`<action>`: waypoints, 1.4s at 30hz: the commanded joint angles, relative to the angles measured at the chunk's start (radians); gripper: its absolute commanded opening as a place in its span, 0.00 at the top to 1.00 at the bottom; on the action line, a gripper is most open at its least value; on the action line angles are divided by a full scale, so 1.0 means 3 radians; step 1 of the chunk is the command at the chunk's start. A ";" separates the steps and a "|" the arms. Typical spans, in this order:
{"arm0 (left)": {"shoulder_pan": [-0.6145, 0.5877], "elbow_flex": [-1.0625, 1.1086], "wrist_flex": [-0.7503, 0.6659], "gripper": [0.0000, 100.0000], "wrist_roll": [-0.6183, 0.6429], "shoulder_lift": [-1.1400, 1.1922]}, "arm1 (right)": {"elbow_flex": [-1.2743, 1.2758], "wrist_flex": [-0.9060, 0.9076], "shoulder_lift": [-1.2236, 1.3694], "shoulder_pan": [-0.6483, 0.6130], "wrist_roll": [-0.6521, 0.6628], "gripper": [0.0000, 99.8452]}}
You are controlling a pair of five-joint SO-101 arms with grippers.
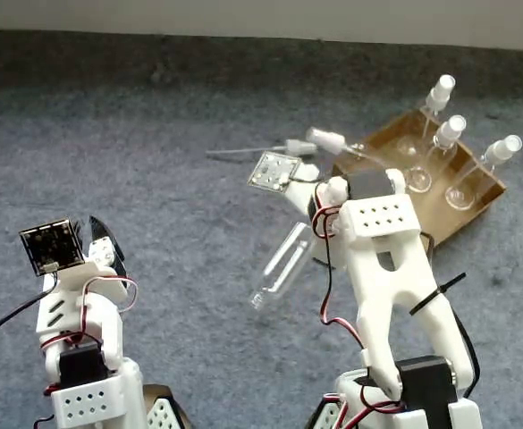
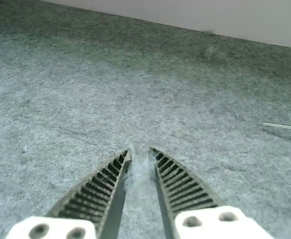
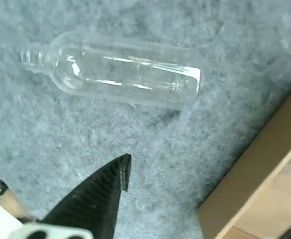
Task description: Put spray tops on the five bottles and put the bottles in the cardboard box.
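Observation:
A clear bottle (image 1: 282,262) without a top lies on its side on the grey carpet; in the right wrist view the bottle (image 3: 125,74) is just beyond my right gripper (image 3: 205,199), which is open wide and empty, between the bottle and the cardboard box (image 3: 264,174). Three bottles with white spray tops (image 1: 446,132) stand in the cardboard box (image 1: 476,207) at the back right. A loose spray top (image 1: 290,147) with a thin tube lies left of the box, and another white top (image 1: 325,139) lies beside it. My left gripper (image 2: 140,152) hovers over bare carpet at the front left, open by a narrow gap and empty.
The thin tube (image 2: 283,127) of the loose spray top lies on the carpet far off in the left wrist view. A pale wall runs along the back of the carpet. The carpet between the two arms has the clear bottle on it.

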 commanded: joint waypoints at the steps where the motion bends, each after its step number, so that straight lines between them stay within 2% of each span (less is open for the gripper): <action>1: 0.0054 0.0069 0.0000 0.99 0.0015 -0.0008 | -0.0013 -0.0074 -0.0161 -0.0023 0.0547 0.53; 9: 0.0054 0.0069 0.0000 0.99 0.0015 -0.0008 | 0.0202 -0.0084 -0.0156 -0.0049 0.1227 0.53; 12: 0.0054 0.0069 0.0000 0.99 0.0015 -0.0008 | 0.0519 -0.0478 -0.0176 -0.0100 0.1453 0.53; 16: 0.0054 0.0069 0.0000 0.99 0.0015 -0.0008 | 0.0928 -0.1337 -0.0187 -0.0176 0.1458 0.53; 19: 0.0054 0.0069 0.0000 0.99 0.0015 -0.0008 | 0.1133 -0.1665 -0.0187 -0.0279 0.1463 0.53; 28: 0.0054 0.0069 0.0000 0.99 0.0015 -0.0008 | 0.1204 -0.1695 -0.0156 -0.0688 0.1478 0.53; 38: 0.0054 0.0069 0.0000 0.99 0.0015 -0.0008 | 0.1245 -0.1695 -0.0141 -0.0846 0.1468 0.53; 42: 0.0054 0.0069 0.0000 0.99 0.0015 -0.0008 | 0.1332 -0.1701 0.0151 -0.1056 0.1458 0.53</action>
